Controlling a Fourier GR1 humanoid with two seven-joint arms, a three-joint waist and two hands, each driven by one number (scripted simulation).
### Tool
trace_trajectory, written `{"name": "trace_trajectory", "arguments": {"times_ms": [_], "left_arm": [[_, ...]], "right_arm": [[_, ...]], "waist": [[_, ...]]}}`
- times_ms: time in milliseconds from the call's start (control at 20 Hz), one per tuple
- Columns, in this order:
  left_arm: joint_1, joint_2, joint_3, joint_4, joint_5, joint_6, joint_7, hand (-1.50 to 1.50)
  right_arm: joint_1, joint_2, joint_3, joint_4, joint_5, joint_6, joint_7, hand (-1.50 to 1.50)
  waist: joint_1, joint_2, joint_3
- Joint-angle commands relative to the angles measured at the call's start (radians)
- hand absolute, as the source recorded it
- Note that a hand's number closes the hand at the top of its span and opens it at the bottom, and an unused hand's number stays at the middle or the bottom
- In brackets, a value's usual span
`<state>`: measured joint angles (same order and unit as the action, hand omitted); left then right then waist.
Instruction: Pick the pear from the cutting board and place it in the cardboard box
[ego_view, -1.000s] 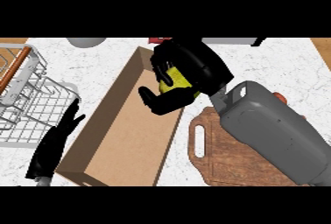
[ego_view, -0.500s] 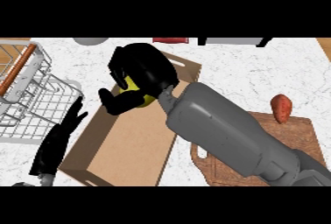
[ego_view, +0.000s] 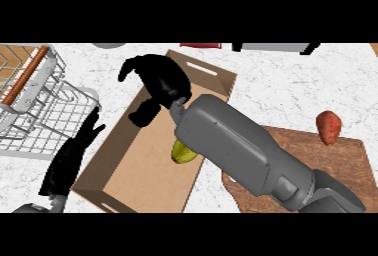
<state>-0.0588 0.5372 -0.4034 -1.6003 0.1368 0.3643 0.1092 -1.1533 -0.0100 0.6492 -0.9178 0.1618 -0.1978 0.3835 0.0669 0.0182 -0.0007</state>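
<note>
Right hand (ego_view: 159, 85): over the cardboard box (ego_view: 214, 75), fingers now uncurled and holding nothing, where half a second ago they were wrapped round the pear. Pear (ego_view: 183, 152): lying on the box floor, partly under the forearm; placement looks done. Left hand (ego_view: 77, 150): resting open beside the box; sweet potato (ego_view: 328, 127) on the cutting board (ego_view: 339, 165).

The cardboard box (ego_view: 140, 175) lies mid-counter with the pear (ego_view: 183, 152) in it. A wire rack (ego_view: 37, 110) stands to its left, the cutting board (ego_view: 325, 155) to its right, bearing a sweet potato (ego_view: 328, 127).
</note>
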Motion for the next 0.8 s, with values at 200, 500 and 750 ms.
{"name": "trace_trajectory", "arguments": {"times_ms": [200, 500, 750], "left_arm": [[-0.073, 0.095, 0.145, 0.147, -0.030, 0.047, 0.043, 0.00], [-0.054, 0.089, 0.137, 0.163, -0.030, 0.057, 0.024, 0.00], [-0.021, 0.108, 0.165, 0.143, -0.003, 0.066, 0.027, 0.00]], "right_arm": [[0.002, 0.010, -0.005, 0.034, -0.101, -0.117, -0.142, -1.50], [0.007, 0.010, -0.109, 0.035, -0.173, -0.227, -0.264, -1.50], [0.058, 0.008, -0.199, 0.046, -0.235, -0.229, -0.358, -1.50]], "waist": [[0.004, 0.006, 0.000], [-0.020, 0.004, 0.001], [-0.043, -0.003, 0.001]]}}
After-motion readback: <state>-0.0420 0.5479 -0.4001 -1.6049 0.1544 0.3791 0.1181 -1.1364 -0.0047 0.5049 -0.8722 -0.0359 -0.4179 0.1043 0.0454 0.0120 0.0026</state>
